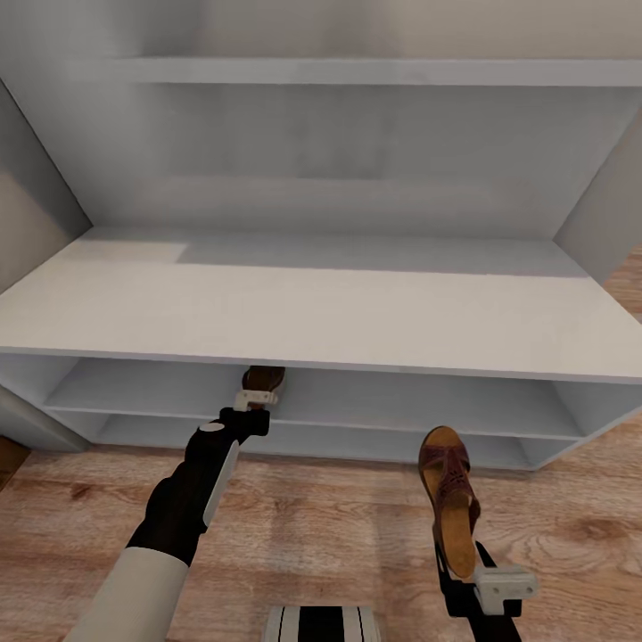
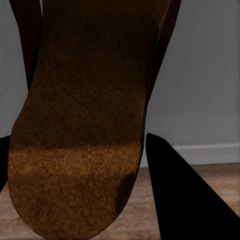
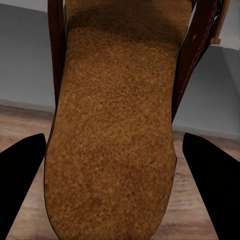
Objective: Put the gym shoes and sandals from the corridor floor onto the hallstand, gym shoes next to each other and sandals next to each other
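Sandals ride in both my grippers: left gripper (image 1: 259,399) grasps one sandal (image 1: 265,378) inside the hallstand's (image 1: 294,303) upper tier; right gripper (image 1: 464,571) clenches the other sandal (image 1: 448,495) above the corridor floor (image 1: 339,526).

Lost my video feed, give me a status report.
Left end effector shut on one sandal, pushed under hallstand top. Right end effector shut on other sandal, above floor. Nothing blocking the tiers.

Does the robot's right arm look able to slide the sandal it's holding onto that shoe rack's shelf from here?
Probably yes. The right gripper holds its sandal just in front of the hallstand's open tiers, with bare floor between. The left gripper's sandal is further left.
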